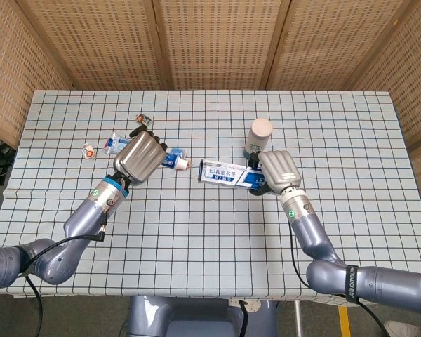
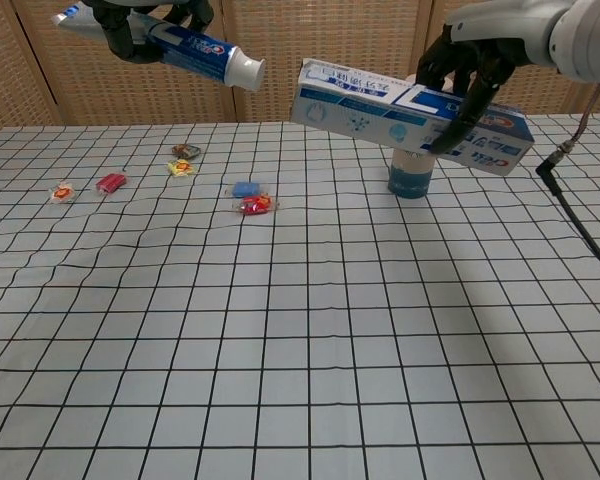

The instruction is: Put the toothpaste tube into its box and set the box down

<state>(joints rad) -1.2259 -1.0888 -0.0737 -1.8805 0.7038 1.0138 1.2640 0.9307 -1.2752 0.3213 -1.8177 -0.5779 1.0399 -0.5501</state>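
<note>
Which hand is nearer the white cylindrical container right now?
Right. The right hand, holding the box, sits just in front of the container, almost against it. The left hand, holding the toothpaste tube, is well off to its left.

One toothpaste tube, one box, one cup, and six small wrapped candies.

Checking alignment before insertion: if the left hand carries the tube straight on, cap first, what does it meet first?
Probably the open end of the toothpaste box held by the right hand. The tube in the left hand points its cap there, though depth alignment is uncertain.
</note>
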